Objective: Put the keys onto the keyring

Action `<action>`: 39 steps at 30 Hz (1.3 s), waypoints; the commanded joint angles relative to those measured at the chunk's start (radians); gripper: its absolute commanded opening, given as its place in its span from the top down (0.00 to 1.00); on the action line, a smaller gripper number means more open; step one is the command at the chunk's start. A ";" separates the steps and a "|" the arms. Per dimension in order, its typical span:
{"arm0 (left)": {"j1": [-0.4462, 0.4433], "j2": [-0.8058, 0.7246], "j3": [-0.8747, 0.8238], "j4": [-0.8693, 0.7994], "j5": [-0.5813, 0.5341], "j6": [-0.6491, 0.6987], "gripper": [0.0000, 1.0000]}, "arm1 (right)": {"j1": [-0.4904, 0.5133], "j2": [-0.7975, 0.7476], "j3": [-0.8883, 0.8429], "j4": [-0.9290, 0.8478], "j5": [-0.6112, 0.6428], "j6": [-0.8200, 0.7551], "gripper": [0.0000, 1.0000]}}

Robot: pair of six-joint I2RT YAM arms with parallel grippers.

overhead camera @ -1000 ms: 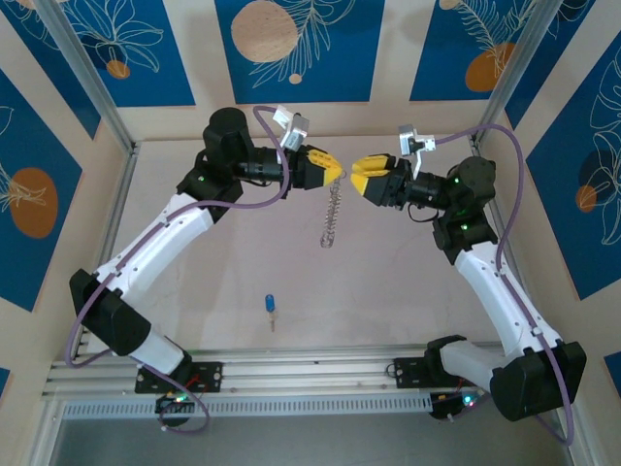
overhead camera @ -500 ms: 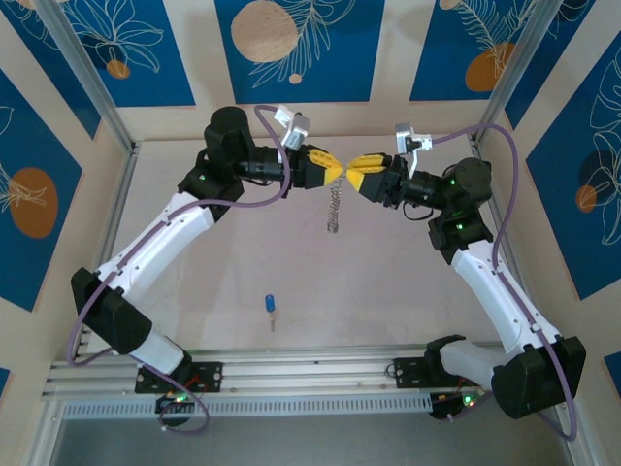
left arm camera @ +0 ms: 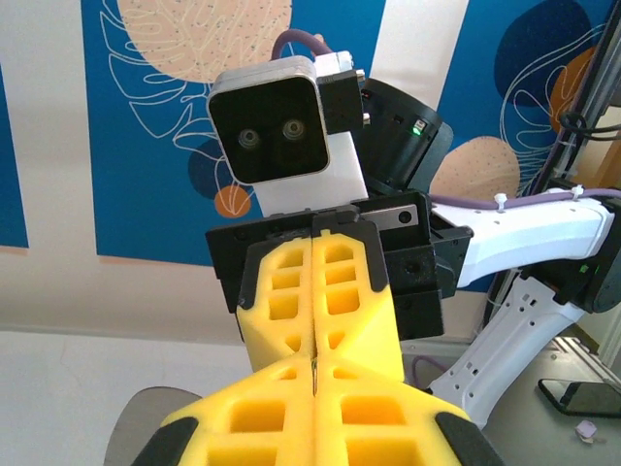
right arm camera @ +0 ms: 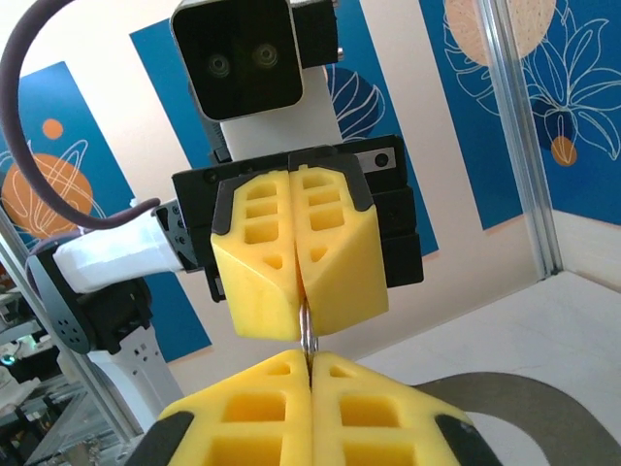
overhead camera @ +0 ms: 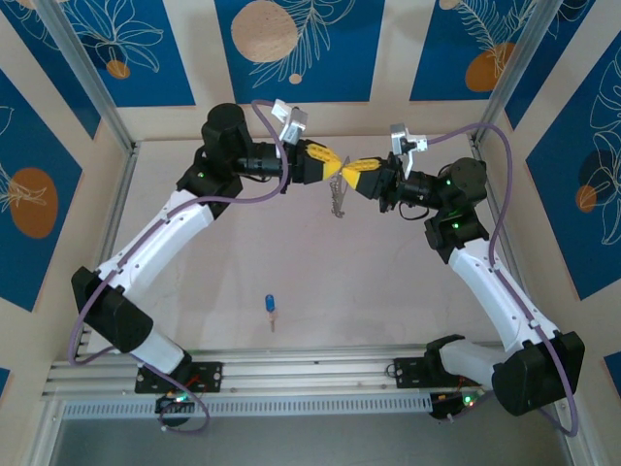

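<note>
My left gripper (overhead camera: 331, 167) and right gripper (overhead camera: 356, 176) meet tip to tip, high over the far middle of the table. Both are shut on the keyring's silvery metal ring (right arm camera: 306, 328). That ring shows as a thin sliver (left arm camera: 315, 367) between the pressed yellow pads. The rest of the keyring (overhead camera: 338, 199) hangs below the fingertips as a short silvery strand. In the left wrist view, my left gripper (left arm camera: 315, 371) faces the right one's fingers (left arm camera: 340, 301). My right gripper (right arm camera: 309, 359) faces the left one's fingers (right arm camera: 262, 282). The blue-headed key (overhead camera: 269, 306) lies on the table near the front, apart from both grippers.
Blue-and-beige patterned walls (overhead camera: 291, 49) and metal corner posts (overhead camera: 87, 78) close in the table. An aluminium rail (overhead camera: 310, 369) runs along the near edge between the arm bases. A curved grey shape (right arm camera: 543, 403) sits low in the right wrist view.
The right gripper has moved left to meet the left gripper and closed on the ring. The hanging keyring has risen a little with both hands.
</note>
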 commanded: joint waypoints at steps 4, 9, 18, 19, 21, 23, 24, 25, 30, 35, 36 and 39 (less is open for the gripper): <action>-0.001 0.002 0.016 0.148 0.038 -0.080 1.00 | -0.007 -0.004 0.000 0.023 0.056 0.001 1.00; 0.004 -0.017 -0.049 0.287 -0.032 -0.159 0.68 | -0.022 -0.002 -0.013 0.069 0.084 0.026 1.00; 0.054 -0.115 -0.242 0.459 -0.273 -0.238 0.35 | -0.049 0.006 -0.025 0.170 0.097 0.106 1.00; 0.059 -0.110 -0.258 0.506 -0.267 -0.277 0.35 | -0.048 0.010 -0.026 0.189 0.097 0.119 1.00; 0.069 -0.094 -0.286 0.613 -0.250 -0.358 0.35 | -0.048 0.017 -0.030 0.230 0.096 0.147 1.00; 0.078 -0.066 -0.308 0.750 -0.228 -0.459 0.36 | -0.046 0.025 -0.031 0.267 0.097 0.172 1.00; 0.081 -0.047 -0.313 0.812 -0.218 -0.511 0.37 | -0.045 0.028 -0.031 0.283 0.100 0.181 1.00; 0.082 -0.029 -0.310 0.859 -0.206 -0.552 0.39 | -0.043 0.033 -0.032 0.295 0.102 0.192 1.00; 0.083 0.031 -0.284 0.963 -0.167 -0.663 0.47 | -0.025 0.051 -0.016 0.310 0.108 0.201 1.00; 0.074 0.052 -0.284 1.001 -0.152 -0.691 0.50 | -0.006 0.070 -0.008 0.316 0.119 0.193 1.00; 0.073 0.056 -0.284 1.009 -0.148 -0.698 0.50 | -0.003 0.075 -0.006 0.320 0.121 0.194 1.00; 0.067 0.064 -0.280 1.020 -0.135 -0.710 0.52 | 0.004 0.091 0.001 0.327 0.126 0.196 1.00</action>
